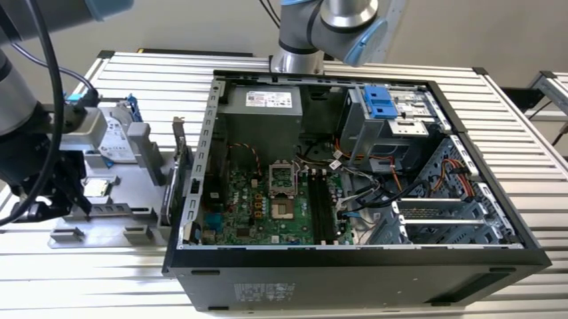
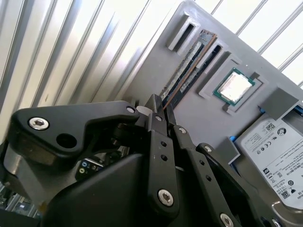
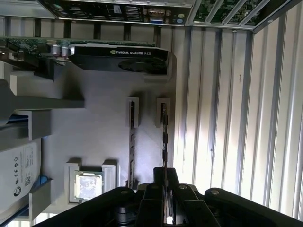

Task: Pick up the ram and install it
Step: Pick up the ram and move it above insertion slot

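The ram (image 2: 186, 65) (image 3: 164, 135) is a long thin stick held on edge above the grey parts holder (image 2: 151, 66) (image 3: 94, 132). In both wrist views my gripper (image 2: 161, 107) (image 3: 164, 174) sits at one end of the stick, one black finger on each side, shut on it. The stick is lifted out of its slot. In the exterior view the gripper (image 1: 64, 199) hangs over the holder (image 1: 133, 206) at the exterior view's left. The motherboard's black memory slots (image 1: 321, 206) lie inside the open computer case (image 1: 355, 262).
A second slim stick (image 2: 201, 71) (image 3: 131, 156) sits in the neighbouring slot. The holder also carries a square silver processor chip (image 2: 233, 87) (image 3: 87, 185), a hard drive (image 2: 270, 142) (image 1: 111, 139) and a graphics card (image 3: 118, 56). The case wall stands close by at the exterior view's right.
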Motion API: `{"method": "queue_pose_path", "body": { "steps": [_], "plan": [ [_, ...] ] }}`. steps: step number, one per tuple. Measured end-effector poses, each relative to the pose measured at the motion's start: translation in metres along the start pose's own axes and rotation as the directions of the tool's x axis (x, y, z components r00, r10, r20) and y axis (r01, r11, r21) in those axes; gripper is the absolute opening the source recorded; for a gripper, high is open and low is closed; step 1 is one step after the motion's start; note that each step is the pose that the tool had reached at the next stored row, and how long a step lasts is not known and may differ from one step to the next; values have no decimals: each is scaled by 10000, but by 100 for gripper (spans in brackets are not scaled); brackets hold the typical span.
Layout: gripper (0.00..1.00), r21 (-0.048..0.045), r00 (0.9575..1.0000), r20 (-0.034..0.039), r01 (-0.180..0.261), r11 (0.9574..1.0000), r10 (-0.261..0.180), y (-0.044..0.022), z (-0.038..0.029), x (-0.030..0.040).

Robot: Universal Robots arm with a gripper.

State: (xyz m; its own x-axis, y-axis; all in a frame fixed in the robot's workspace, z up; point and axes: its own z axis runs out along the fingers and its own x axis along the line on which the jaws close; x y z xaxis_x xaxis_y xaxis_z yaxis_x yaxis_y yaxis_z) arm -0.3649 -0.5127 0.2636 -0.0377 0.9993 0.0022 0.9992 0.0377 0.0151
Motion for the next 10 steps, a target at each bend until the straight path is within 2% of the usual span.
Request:
{"method": "queue_pose_path", "body": {
  "steps": [10],
  "plan": [
    [0,-1,10000,-1,0,10000,0,1,-47,0]
  ]
}}
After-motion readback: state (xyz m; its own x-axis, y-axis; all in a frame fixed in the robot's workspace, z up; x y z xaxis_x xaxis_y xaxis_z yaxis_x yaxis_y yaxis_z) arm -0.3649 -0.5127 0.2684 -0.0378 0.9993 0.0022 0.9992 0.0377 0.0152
